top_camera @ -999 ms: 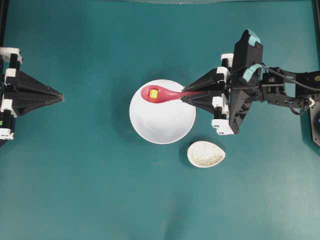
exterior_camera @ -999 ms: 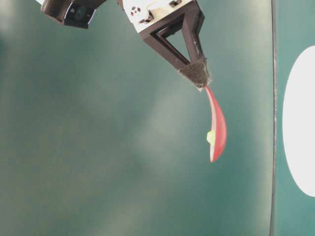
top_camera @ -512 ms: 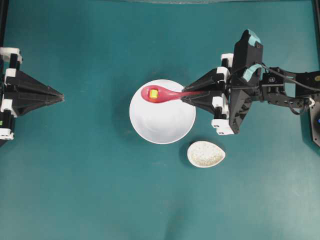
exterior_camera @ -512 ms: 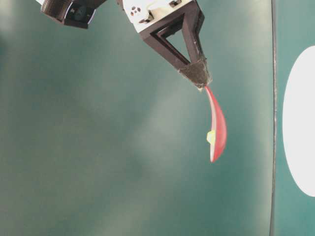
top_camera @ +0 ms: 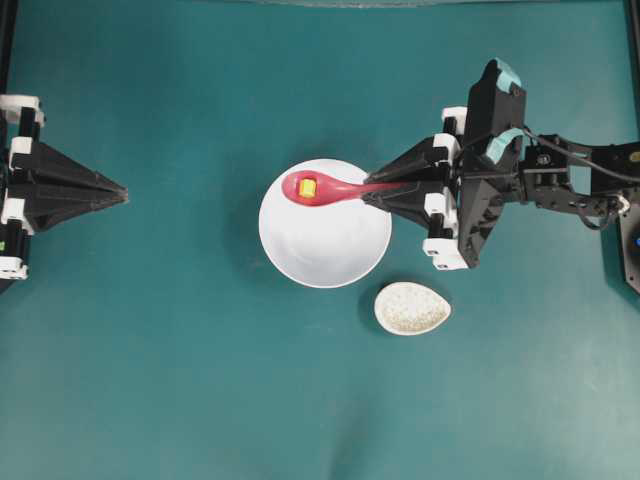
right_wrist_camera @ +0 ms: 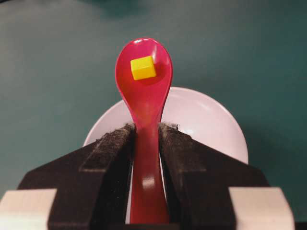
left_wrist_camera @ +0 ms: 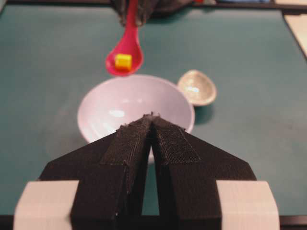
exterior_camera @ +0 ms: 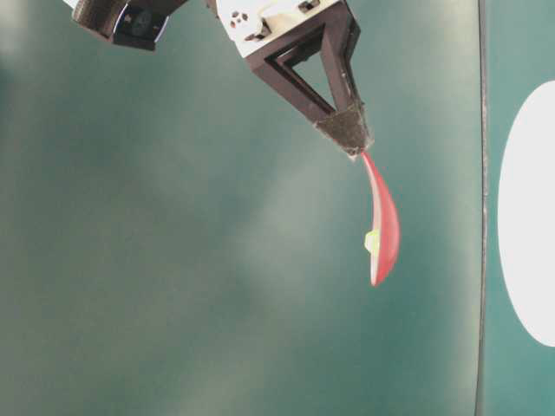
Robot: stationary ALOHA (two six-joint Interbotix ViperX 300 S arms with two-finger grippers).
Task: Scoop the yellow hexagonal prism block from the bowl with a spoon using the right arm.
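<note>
On teal table (top_camera: 180, 380) | white bowl (top_camera: 325, 250) | speckled spoon rest (top_camera: 412, 308) beside

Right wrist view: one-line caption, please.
Right gripper clamps the spoon, yellow block in its scoop, above the bowl.

The spoon (right_wrist_camera: 144, 96) and white bowl (top_camera: 325, 240) look glossy and smooth; the pincer's pads (right_wrist_camera: 108, 158) look rough, matt black.

Seen straight down from overhead, the bowl (top_camera: 325, 224) sits mid-frame; a close table-level view is turned sideways, while two wrist cameras face each other across it, both catching the spoon (right_wrist_camera: 144, 105).
</note>
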